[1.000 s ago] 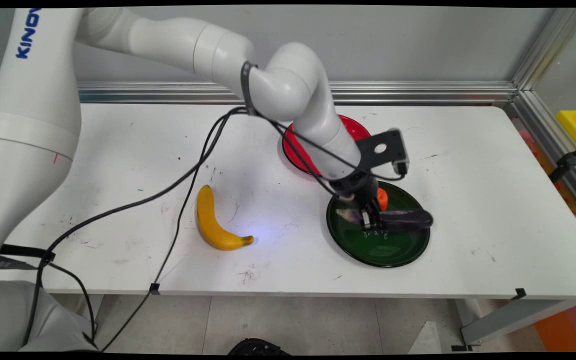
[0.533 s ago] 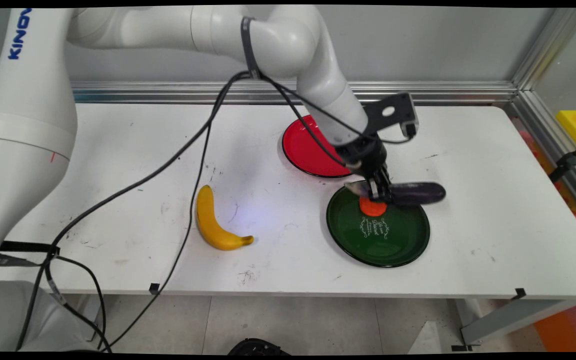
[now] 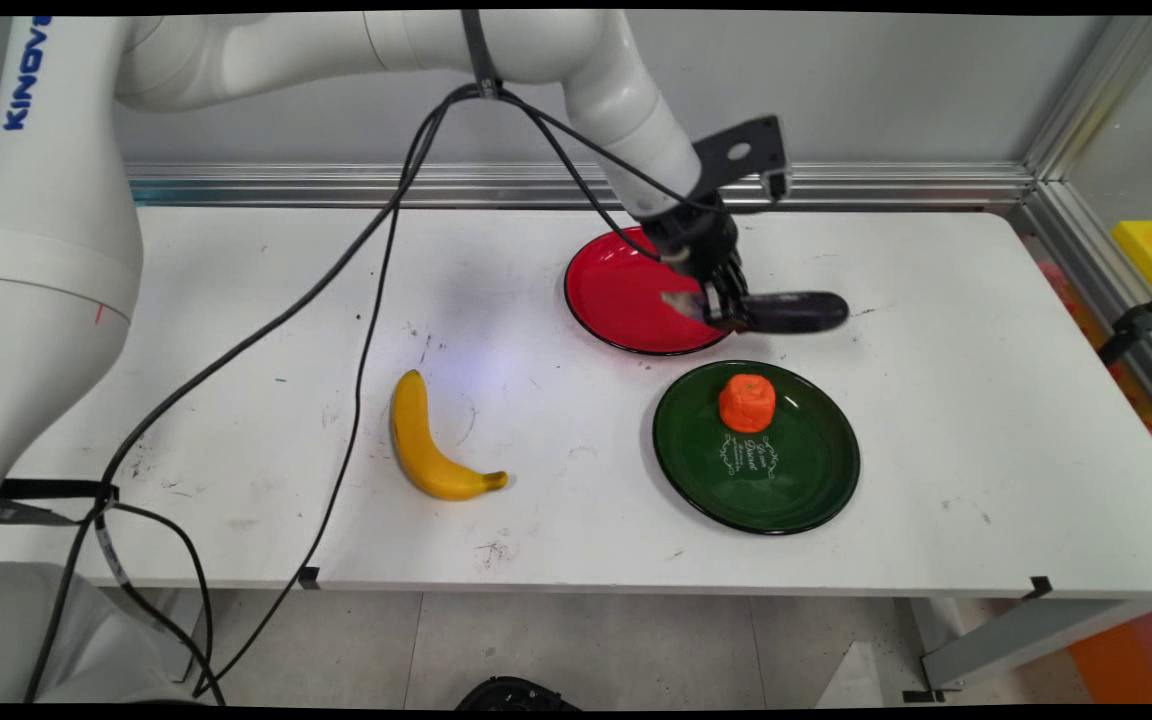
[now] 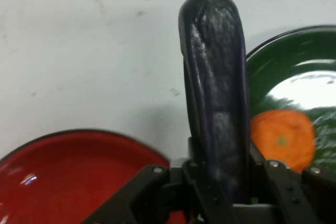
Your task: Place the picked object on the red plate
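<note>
My gripper (image 3: 726,308) is shut on a dark purple eggplant (image 3: 791,311), held level in the air over the right rim of the red plate (image 3: 616,300). In the hand view the eggplant (image 4: 215,103) runs up between the fingers, with the red plate (image 4: 73,177) at lower left and the green plate (image 4: 310,61) at right. An orange fruit (image 3: 747,402) sits on the green plate (image 3: 796,480), in front of the gripper; in the hand view the orange fruit (image 4: 282,140) shows beside the eggplant.
A yellow banana (image 3: 423,445) lies on the white table (image 3: 936,400) left of the green plate. Black cables (image 3: 366,330) hang from the arm across the table's left half. An aluminium rail (image 3: 886,183) runs along the back edge.
The gripper has lifted the eggplant off the green plate and carried it back and a little left, to the red plate's right rim. The orange fruit now shows uncovered.
</note>
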`<state>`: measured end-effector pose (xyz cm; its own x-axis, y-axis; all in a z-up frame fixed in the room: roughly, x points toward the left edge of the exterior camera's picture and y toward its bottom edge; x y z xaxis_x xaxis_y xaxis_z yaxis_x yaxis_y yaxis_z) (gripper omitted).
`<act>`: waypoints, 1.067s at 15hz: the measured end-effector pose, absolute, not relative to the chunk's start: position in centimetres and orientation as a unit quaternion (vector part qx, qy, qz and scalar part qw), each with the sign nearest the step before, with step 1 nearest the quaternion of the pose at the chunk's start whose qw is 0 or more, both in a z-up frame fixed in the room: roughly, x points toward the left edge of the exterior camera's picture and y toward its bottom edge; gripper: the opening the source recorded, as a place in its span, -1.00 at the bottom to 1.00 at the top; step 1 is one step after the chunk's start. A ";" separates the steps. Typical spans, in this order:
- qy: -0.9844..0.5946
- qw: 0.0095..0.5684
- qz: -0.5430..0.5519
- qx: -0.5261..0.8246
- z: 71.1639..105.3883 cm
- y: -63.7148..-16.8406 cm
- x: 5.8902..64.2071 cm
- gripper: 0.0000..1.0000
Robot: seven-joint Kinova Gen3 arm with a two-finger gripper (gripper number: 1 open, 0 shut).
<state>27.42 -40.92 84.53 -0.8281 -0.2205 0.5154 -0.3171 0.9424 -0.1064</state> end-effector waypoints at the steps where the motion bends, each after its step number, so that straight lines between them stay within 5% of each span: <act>1: -0.952 0.255 0.099 0.140 84.5 -41.6 28.0 -1.00; 16: -0.958 0.225 0.125 0.128 81.1 -47.9 36.0 -1.00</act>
<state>35.98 -47.92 81.07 -0.8656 -0.1890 0.4637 -0.3019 0.9358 -0.1822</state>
